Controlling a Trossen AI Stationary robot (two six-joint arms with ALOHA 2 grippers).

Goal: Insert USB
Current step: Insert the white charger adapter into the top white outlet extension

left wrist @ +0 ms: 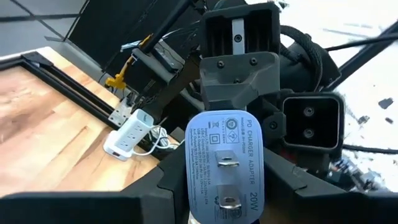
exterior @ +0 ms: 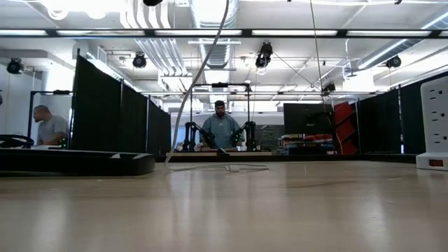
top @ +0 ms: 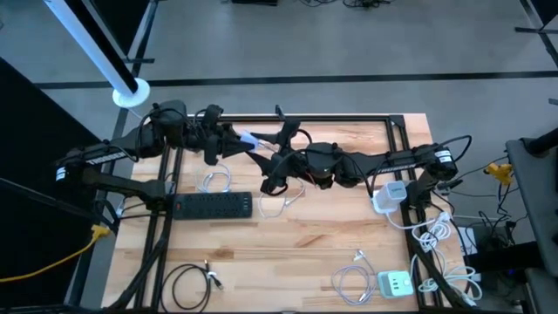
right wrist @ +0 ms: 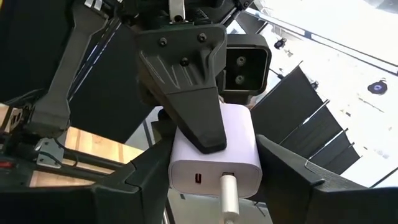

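Observation:
A white 20W USB charger (left wrist: 225, 163) hangs above the table's middle, with my left gripper (left wrist: 227, 205) shut on it. In the high view the charger (top: 249, 139) sits between the two arms. Its port face (right wrist: 214, 174) looks toward my right gripper (right wrist: 214, 186). A white USB plug (right wrist: 229, 191) sticks in one of its two ports. My right gripper's fingers are closed on the charger's two narrow sides, holding it too. The plug's white cable (exterior: 192, 84) hangs down to the table. My left gripper pinches the charger between its two fingers, across the two broad sides of the body (right wrist: 242, 134). One finger (right wrist: 189, 87) lies along the broad side that shows in the right wrist view. The charger is lifted clear of the table, prongs (left wrist: 227, 163) toward the left wrist.
A black power strip (top: 214, 205) lies left of centre and a white power strip (top: 391, 195) at the right. Coiled cables (top: 187, 283) and a small charger (top: 394, 283) lie near the front edge. Two people (exterior: 220, 129) show in the room behind.

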